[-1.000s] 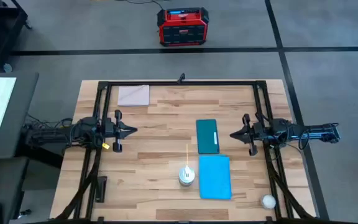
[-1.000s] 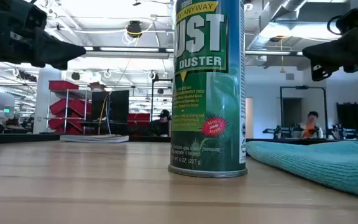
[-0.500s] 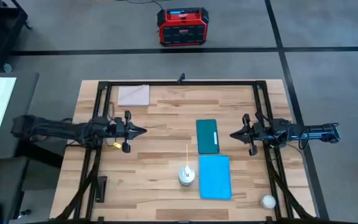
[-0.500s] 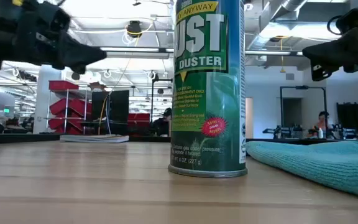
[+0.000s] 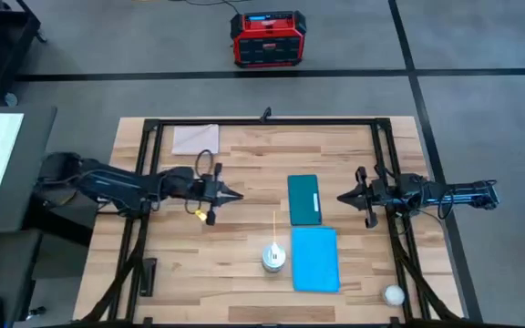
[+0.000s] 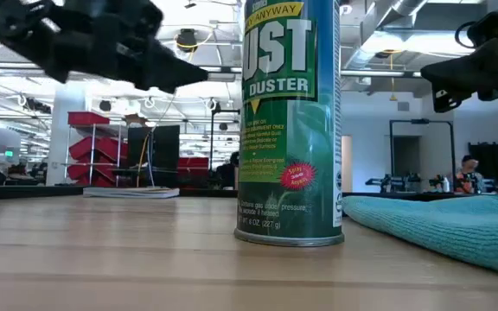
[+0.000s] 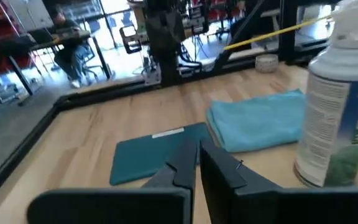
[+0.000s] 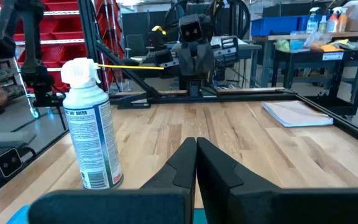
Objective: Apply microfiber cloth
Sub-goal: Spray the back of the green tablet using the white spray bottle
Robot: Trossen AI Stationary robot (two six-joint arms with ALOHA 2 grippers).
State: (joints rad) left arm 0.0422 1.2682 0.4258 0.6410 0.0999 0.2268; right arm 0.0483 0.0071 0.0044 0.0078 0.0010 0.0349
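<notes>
Sky-blue microfiber cloth (image 5: 315, 259) flat, well apart from closed left claw (image 5: 237, 196).

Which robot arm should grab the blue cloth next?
Probably the right. The right gripper hangs nearer the microfiber cloth than the left gripper, which would also have the duster can partly in its way. Both are shut.

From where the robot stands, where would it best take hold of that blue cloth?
Probably the microfiber cloth is best pinched from above at its long edge facing the right arm. It lies flat and folded, the duster can crowds its other long edge, and the teal slab sits at one short end.
</notes>
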